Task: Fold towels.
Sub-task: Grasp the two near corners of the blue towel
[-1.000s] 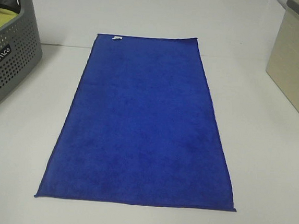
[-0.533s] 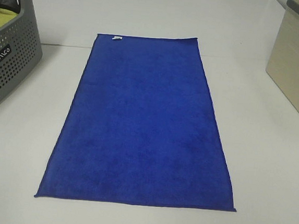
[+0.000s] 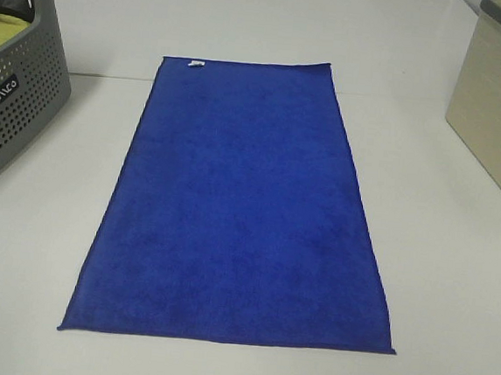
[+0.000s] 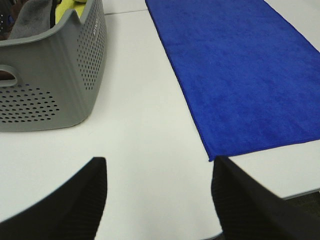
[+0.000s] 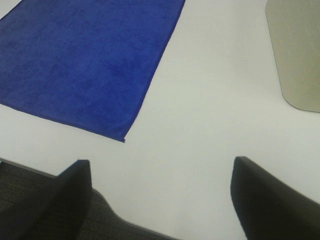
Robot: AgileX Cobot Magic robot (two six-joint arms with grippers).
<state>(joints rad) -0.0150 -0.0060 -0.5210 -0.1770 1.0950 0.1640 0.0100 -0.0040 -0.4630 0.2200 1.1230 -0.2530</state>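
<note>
A royal-blue towel (image 3: 240,204) lies spread flat on the white table, long side running away from me, with a small white tag (image 3: 195,62) at its far short edge. Neither gripper shows in the high view. In the left wrist view my left gripper (image 4: 157,172) is open and empty above the table's front edge, just left of the towel's near left corner (image 4: 209,159). In the right wrist view my right gripper (image 5: 160,172) is open and empty, just right of the towel's near right corner (image 5: 122,140).
A grey perforated basket (image 3: 13,88) with a yellow-green cloth (image 4: 67,7) and a grey cloth stands at the far left. A beige bin (image 3: 499,104) stands at the far right. The table's front edge (image 4: 300,194) lies close under both grippers.
</note>
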